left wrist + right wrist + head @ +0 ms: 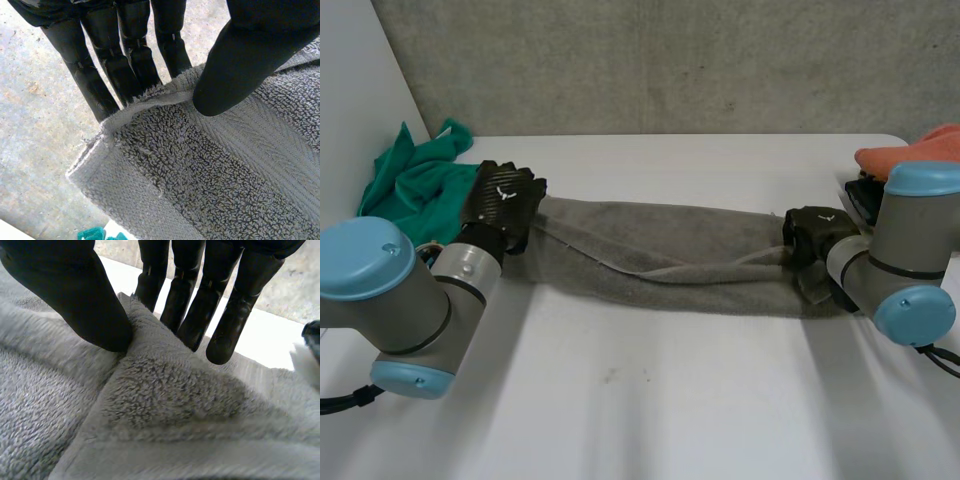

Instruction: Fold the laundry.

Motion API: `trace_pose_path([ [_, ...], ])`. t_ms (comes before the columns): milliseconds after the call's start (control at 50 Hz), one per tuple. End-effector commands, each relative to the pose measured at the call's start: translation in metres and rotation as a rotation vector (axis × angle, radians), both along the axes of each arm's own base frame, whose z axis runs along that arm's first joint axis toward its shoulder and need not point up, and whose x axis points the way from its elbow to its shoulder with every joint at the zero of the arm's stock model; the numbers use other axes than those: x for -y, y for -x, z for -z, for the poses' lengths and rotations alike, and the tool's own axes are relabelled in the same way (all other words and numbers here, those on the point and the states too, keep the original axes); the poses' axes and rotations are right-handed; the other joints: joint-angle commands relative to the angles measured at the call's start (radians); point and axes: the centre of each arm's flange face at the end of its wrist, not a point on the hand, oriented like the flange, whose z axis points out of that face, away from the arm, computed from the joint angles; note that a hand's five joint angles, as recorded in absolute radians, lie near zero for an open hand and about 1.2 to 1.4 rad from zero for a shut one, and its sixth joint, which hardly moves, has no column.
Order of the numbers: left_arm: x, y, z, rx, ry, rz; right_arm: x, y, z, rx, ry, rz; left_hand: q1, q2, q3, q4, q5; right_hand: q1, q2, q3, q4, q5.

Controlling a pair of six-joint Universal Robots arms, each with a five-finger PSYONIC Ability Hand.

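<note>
Grey towel (660, 255) stretches in a rumpled strip across the middle of the tabletop (650, 400). My left hand (505, 200) pinches its left end between thumb and straight fingers, and my right hand (815, 232) pinches its right end the same way. To fold it cleanly, I judge I should grip both ends firmly, raise them level and pull apart so the creased middle flattens, steering clear of the green cloth (410, 180) far left and the orange cloth (910, 150) far right.

Soft, even light; the white table (650, 400) is bright, with a faint shadow along the grey towel (660, 260)
</note>
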Motion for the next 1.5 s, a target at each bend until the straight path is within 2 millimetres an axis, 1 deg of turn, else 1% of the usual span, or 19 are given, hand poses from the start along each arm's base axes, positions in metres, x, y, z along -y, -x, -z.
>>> trace_pose_path([
  [20,-0.009,-0.006,-0.023,-0.009,0.013,-0.007,-0.019,0.007,-0.056,-0.110,0.087,-0.077,0.255,0.198,0.202,0.193,0.247,0.405,0.219,0.215,0.208,0.235],
  [160,-0.037,-0.014,-0.059,-0.020,0.026,0.000,-0.064,0.028,-0.079,-0.418,-0.039,-0.263,0.255,0.198,0.202,0.193,0.247,0.405,0.219,0.215,0.208,0.235],
  [240,-0.059,-0.021,-0.066,0.007,-0.023,0.007,-0.092,0.037,-0.094,-0.546,-0.081,-0.352,0.255,0.198,0.202,0.193,0.247,0.405,0.219,0.215,0.208,0.235],
  [300,-0.071,-0.025,-0.064,0.030,-0.080,0.007,-0.108,0.044,-0.093,-0.612,-0.100,-0.396,0.255,0.198,0.202,0.193,0.247,0.405,0.219,0.215,0.208,0.235],
  [420,-0.082,-0.029,-0.029,0.117,-0.273,0.009,-0.121,0.043,-0.072,-0.679,-0.130,-0.476,0.255,0.198,0.202,0.193,0.247,0.405,0.219,0.215,0.208,0.235],
  [500,-0.060,-0.023,0.004,0.186,-0.345,0.004,-0.105,0.042,-0.051,-0.720,-0.126,-0.481,0.255,0.198,0.202,0.193,0.247,0.405,0.219,0.215,0.208,0.235],
  [540,-0.039,-0.018,0.013,0.222,-0.332,-0.002,-0.084,0.042,-0.043,-0.758,-0.087,-0.429,0.255,0.198,0.202,0.193,0.247,0.405,0.219,0.215,0.208,0.235],
  [660,0.016,-0.008,0.006,0.269,-0.206,-0.053,-0.024,0.036,-0.075,-0.804,0.192,-0.215,0.255,0.198,0.202,0.193,0.247,0.405,0.219,0.215,0.208,0.235],
  [740,0.056,0.005,-0.038,0.198,0.025,-0.085,0.006,0.014,-0.109,-0.741,0.454,-0.123,0.255,0.198,0.202,0.193,0.247,0.405,0.219,0.215,0.208,0.235],
  [780,0.077,0.011,-0.076,0.117,0.205,-0.107,0.018,0.009,-0.129,-0.701,0.575,-0.066,0.255,0.198,0.202,0.193,0.247,0.405,0.219,0.215,0.208,0.235],
  [800,0.082,0.013,-0.089,0.092,0.270,-0.113,0.028,0.006,-0.152,-0.658,0.703,-0.005,0.255,0.198,0.202,0.193,0.247,0.405,0.219,0.215,0.208,0.235],
  [820,0.089,0.016,-0.119,0.035,0.412,-0.127,0.032,0.005,-0.164,-0.637,0.767,0.025,0.255,0.198,0.202,0.193,0.247,0.405,0.219,0.215,0.208,0.235],
  [920,0.092,0.019,-0.188,-0.141,0.746,-0.151,0.040,0.000,-0.230,-0.531,1.099,0.166,0.255,0.198,0.202,0.193,0.247,0.405,0.219,0.215,0.208,0.235],
  [1020,0.087,0.013,-0.212,-0.212,0.822,-0.152,0.034,-0.002,-0.257,-0.490,1.226,0.196,0.255,0.198,0.202,0.193,0.247,0.405,0.219,0.215,0.208,0.235],
  [1100,0.085,0.006,-0.190,-0.199,0.712,-0.147,0.022,-0.014,-0.247,-0.432,1.195,0.118,0.255,0.198,0.202,0.193,0.247,0.405,0.219,0.215,0.208,0.235],
  [1160,0.087,-0.008,-0.157,-0.154,0.595,-0.170,0.017,-0.017,-0.228,-0.411,1.143,0.058,0.255,0.198,0.202,0.193,0.247,0.405,0.219,0.215,0.208,0.235],
  [1240,0.076,-0.018,-0.109,-0.092,0.448,-0.177,0.007,-0.018,-0.185,-0.402,1.027,-0.053,0.255,0.198,0.202,0.193,0.247,0.405,0.219,0.215,0.208,0.235],
  [1340,0.049,-0.023,-0.043,-0.008,0.252,-0.161,-0.014,-0.015,-0.114,-0.424,0.784,-0.180,0.255,0.198,0.202,0.193,0.247,0.405,0.219,0.215,0.208,0.235],
  [1500,-0.003,-0.035,0.020,0.130,-0.026,-0.142,-0.061,0.000,-0.044,-0.478,0.349,-0.298,0.255,0.198,0.202,0.193,0.247,0.405,0.219,0.215,0.208,0.235],
])
